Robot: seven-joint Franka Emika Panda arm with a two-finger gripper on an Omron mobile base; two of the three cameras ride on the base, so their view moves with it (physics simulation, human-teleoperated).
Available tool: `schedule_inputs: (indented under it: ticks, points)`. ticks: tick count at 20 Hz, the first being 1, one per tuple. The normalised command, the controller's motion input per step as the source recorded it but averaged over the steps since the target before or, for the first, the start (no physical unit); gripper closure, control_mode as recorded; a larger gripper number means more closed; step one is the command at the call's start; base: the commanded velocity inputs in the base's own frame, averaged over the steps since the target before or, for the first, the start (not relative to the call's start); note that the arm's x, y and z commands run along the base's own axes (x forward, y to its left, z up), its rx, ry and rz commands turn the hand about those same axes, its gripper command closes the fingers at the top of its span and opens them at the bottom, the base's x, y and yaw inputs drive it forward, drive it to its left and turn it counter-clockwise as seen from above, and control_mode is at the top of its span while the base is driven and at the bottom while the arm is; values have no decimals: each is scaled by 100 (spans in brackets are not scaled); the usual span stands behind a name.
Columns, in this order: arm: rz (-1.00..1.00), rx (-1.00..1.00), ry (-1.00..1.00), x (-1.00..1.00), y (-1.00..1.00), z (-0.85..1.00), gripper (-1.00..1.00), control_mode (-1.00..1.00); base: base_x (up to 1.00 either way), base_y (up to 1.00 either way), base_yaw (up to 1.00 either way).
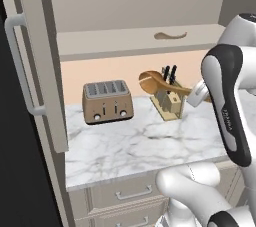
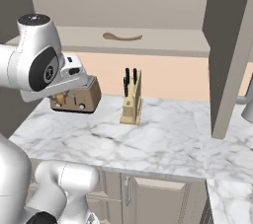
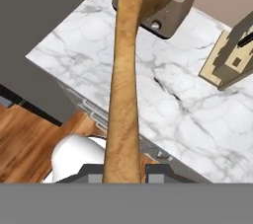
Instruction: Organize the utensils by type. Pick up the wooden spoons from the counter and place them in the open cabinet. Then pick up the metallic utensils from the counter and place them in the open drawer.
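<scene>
The claw [image 3: 121, 171] is clamped on a wooden spoon [image 1: 152, 82] above the worktop [image 1: 140, 146]; swinging up, its bowl could strike the knife block [image 1: 169, 102].

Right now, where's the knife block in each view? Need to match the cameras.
Left base view: knife block right of centre, to the right of the toaster.
Right base view: knife block at centre, to the right of the toaster.
Hand view: knife block at the right edge; the toaster is at top centre, behind the gripped wooden spoon.
Shared landmark: the toaster.
</scene>
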Motion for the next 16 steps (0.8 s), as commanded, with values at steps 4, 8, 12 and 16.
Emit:
schedule_inputs:
  ticks: [4,8,12,16]
  points:
    - [4,0,0,-22,0,43,100,-100,0,0,0]
    - [4,0,-8,-8,0,41,100,-100,0,0,0]
    - [1,0,-24,0,-1,29,100,-100,0,0,0]
    - [5,0,-33,-3,0,11,100,-100,0,0,0]
